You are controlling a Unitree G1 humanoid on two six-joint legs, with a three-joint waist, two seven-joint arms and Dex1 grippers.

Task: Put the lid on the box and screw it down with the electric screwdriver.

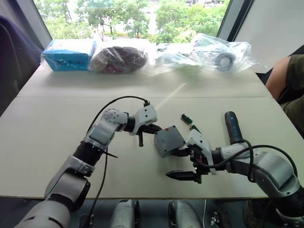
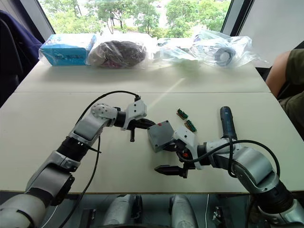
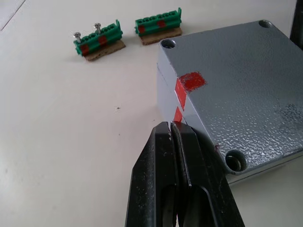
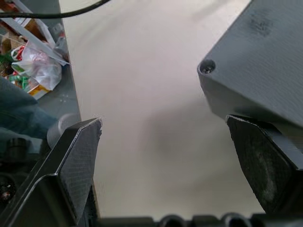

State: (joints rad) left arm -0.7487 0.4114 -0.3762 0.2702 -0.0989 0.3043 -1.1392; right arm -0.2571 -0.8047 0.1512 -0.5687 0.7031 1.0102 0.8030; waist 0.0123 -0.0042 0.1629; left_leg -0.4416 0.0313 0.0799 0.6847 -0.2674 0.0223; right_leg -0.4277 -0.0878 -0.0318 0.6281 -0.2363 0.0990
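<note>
Flanking the box: both grippers, left, right.

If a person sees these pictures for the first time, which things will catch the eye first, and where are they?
First, the closed grey box with its lid already on, mid-table between both arms. The left tool, fingers shut, touches its red-marked edge; the right tool stands wide open, one finger against the box. Next, the electric screwdriver lying to the right, and two green pieces just behind the box.
</note>
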